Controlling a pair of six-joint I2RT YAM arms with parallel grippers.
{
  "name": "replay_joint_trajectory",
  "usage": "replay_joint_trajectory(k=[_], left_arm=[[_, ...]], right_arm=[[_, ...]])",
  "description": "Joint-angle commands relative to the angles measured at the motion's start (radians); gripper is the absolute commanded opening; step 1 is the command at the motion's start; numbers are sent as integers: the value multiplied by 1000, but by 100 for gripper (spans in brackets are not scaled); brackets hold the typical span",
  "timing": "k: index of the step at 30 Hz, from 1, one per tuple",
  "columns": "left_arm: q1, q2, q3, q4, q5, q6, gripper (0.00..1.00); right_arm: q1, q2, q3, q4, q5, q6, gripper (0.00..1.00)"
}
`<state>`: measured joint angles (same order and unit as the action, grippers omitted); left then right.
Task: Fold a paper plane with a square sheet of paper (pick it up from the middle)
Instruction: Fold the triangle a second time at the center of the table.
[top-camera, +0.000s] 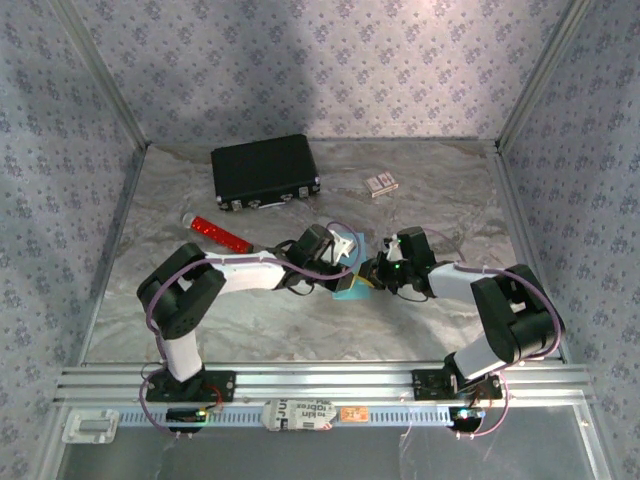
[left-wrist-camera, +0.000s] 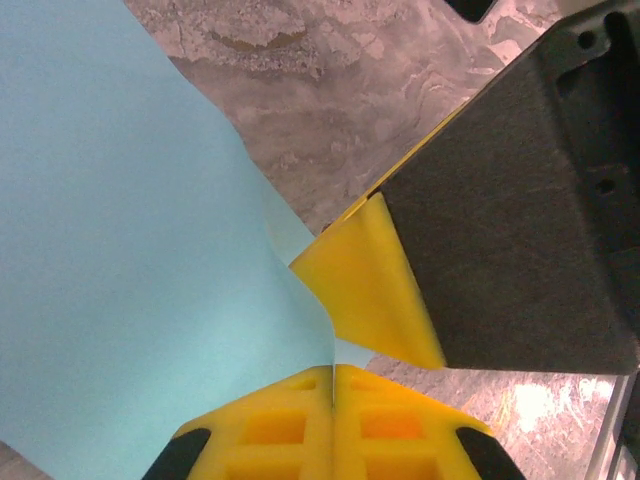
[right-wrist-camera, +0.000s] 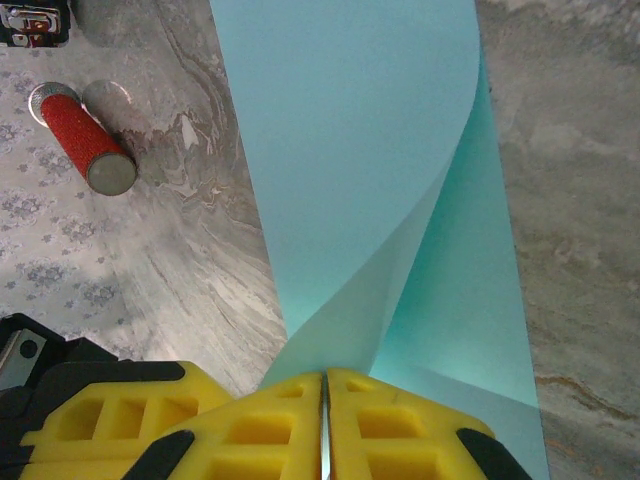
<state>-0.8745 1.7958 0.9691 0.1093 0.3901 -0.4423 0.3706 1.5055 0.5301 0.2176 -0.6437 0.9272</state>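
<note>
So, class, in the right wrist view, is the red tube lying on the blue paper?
No, the red tube lies on the marbled table, left of the paper.

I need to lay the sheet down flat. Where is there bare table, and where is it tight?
Bare table lies nearside, between its front edge and the sheet, and far right, past the card box. Crowded mid-table: left gripper and right gripper pinch the sheet, red tube and black case behind-left.

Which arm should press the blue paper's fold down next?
Probably right: the right gripper pinches both curled-over layers of the paper together. The left gripper only pinches one edge.
</note>
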Motion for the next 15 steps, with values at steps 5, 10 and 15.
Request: replay_joint_trajectory(k=[5, 10, 15], left_arm=[[24, -6, 29, 4, 22, 13, 0], [32, -9, 13, -3, 23, 16, 0], [32, -7, 12, -11, 25, 20, 0]], right_arm=[[-9, -70, 21, -127, 67, -35, 14], [-8, -115, 22, -226, 133, -75, 13], [17, -91, 19, -223, 130, -79, 8]])
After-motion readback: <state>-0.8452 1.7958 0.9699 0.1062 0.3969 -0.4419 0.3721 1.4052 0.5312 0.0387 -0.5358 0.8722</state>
